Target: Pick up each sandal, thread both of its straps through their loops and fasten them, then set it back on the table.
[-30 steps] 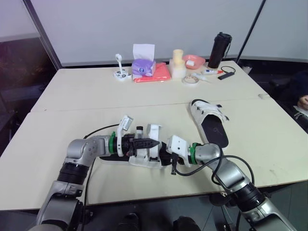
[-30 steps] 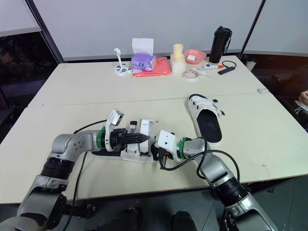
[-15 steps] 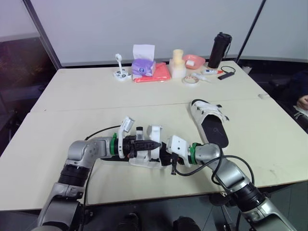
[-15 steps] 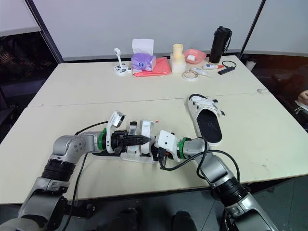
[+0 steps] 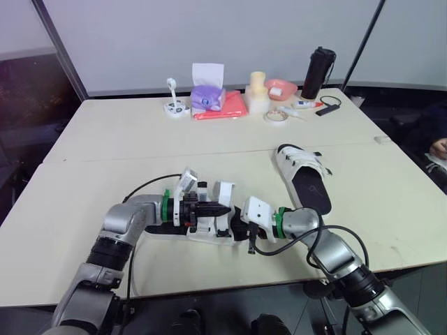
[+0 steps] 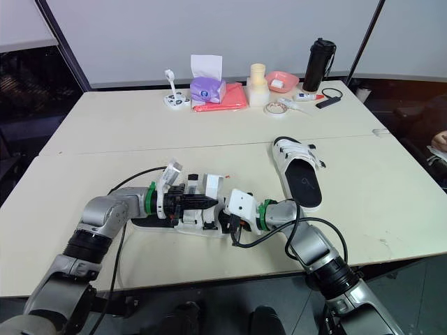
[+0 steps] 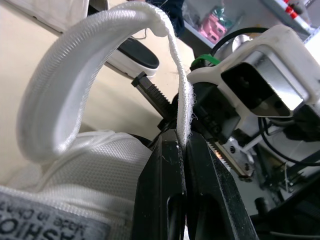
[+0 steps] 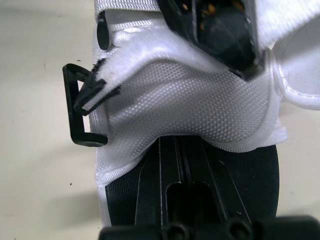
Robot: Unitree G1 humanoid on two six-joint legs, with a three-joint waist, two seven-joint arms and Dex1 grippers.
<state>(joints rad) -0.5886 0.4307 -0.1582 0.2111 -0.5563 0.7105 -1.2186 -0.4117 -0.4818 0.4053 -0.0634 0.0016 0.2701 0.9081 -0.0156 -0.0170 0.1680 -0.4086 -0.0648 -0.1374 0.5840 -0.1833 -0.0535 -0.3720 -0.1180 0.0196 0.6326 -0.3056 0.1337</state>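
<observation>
The left gripper (image 7: 181, 142) is pressed together on the thin edge of a white strap (image 7: 65, 75) arching beyond its tips. Opposite it, the right gripper (image 8: 182, 145) pinches the sandal (image 5: 209, 232), low on the table (image 5: 105, 153). So slim a bite may slip under pull, and the strap would spring away from the black loop (image 8: 90, 140).

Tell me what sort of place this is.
Probably an office or meeting room: pale tables pushed together, a white wall panel behind, and a tissue box and black flask along the far edge.
</observation>
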